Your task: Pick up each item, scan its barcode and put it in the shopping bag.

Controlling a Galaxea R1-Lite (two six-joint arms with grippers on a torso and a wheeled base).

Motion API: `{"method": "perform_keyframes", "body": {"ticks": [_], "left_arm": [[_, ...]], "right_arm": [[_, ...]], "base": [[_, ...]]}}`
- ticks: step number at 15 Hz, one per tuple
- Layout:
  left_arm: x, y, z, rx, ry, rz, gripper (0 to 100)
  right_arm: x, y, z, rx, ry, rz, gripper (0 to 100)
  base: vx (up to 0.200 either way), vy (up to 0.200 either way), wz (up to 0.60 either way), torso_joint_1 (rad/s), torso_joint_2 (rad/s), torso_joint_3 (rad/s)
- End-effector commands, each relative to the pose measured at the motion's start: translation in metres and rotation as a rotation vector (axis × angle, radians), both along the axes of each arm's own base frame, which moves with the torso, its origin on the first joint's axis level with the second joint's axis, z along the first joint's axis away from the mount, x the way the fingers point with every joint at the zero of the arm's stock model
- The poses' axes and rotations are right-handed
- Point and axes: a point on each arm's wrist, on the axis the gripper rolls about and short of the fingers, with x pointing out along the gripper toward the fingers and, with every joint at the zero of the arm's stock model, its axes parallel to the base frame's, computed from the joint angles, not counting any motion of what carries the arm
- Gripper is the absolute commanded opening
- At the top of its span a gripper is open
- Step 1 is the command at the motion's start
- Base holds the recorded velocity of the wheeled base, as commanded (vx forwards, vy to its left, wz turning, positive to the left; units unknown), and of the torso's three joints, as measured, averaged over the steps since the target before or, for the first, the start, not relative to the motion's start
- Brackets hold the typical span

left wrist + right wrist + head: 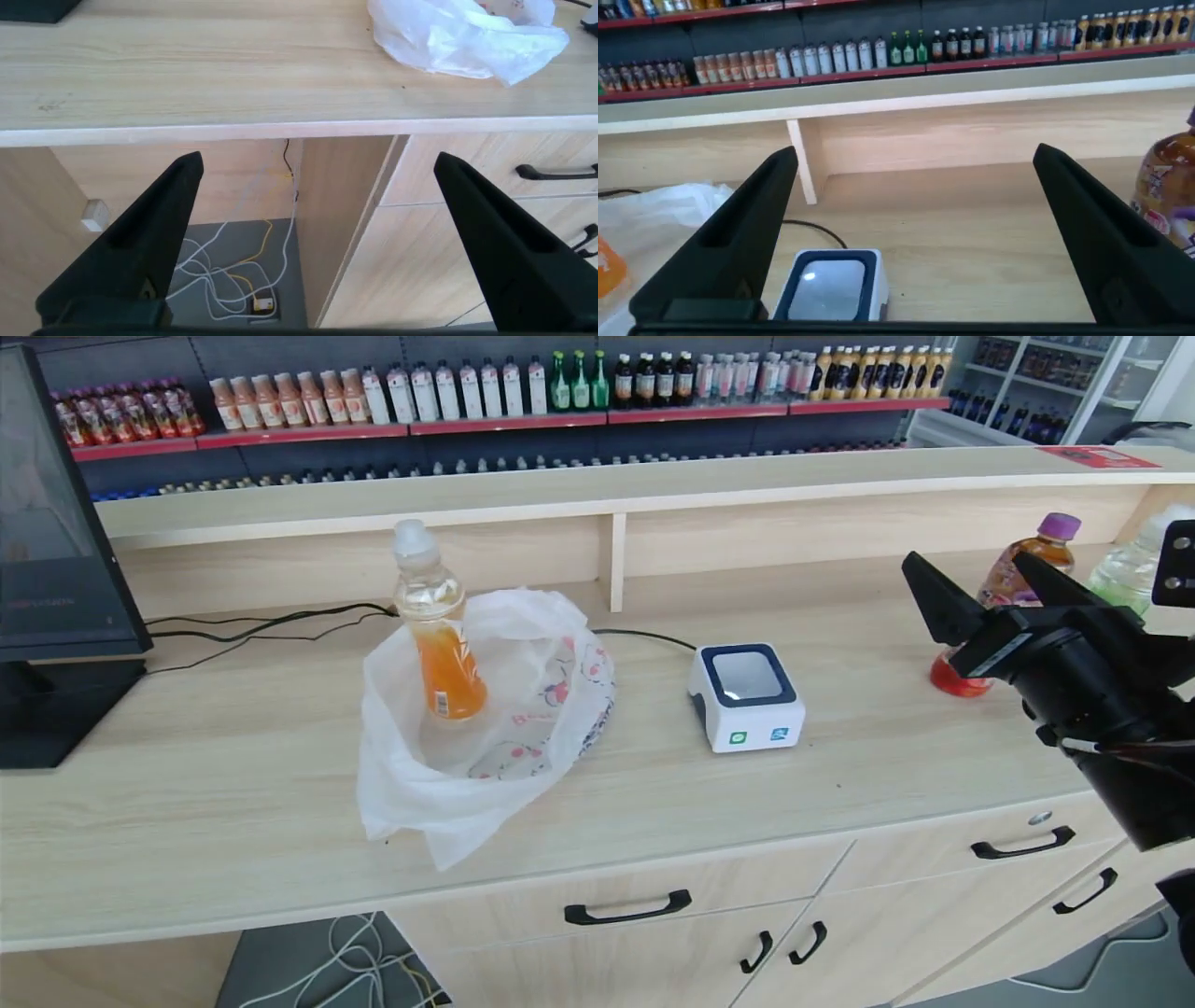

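Shopping bag (485, 728) lies open on counter (233, 784), left of scanner (745, 695). It holds one orange drink bottle (439, 644), upright with slight lean. Purple-capped bottle (1027, 555) and pale bottle (1125, 574) stand right of scanner, outside bag. Right gripper (966, 565): fingers spread apart, holding nothing, raised above counter right of scanner, in front of purple-capped bottle. Left gripper (318, 163): fingers apart, holding nothing, below counter's front edge, left of bag. Strip of counter separates scanner from bag.
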Motion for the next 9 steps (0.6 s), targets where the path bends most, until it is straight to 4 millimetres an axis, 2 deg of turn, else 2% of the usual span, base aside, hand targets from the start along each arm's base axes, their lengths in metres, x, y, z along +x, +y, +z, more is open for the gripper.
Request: {"method": "perform_keyframes", "body": {"ticks": [1, 5, 9], "left_arm": [[0.000, 0.000, 0.000, -0.002, 0.000, 0.002, 100], [0.000, 0.000, 0.000, -0.002, 0.000, 0.002, 100], [0.000, 0.000, 0.000, -0.002, 0.000, 0.002, 100]], "right_arm": [[-0.004, -0.001, -0.002, -0.002, 0.006, 0.000, 100], [-0.014, -0.004, -0.005, -0.005, 0.021, 0.001, 100], [-0.015, -0.004, -0.005, -0.006, 0.023, 0.004, 100]], "base": [[0.000, -0.200, 0.00, 0.002, 0.00, 0.002], [0.000, -0.200, 0.00, 0.005, 0.00, 0.001], [0.000, -0.200, 0.00, 0.002, 0.00, 0.001]]}}
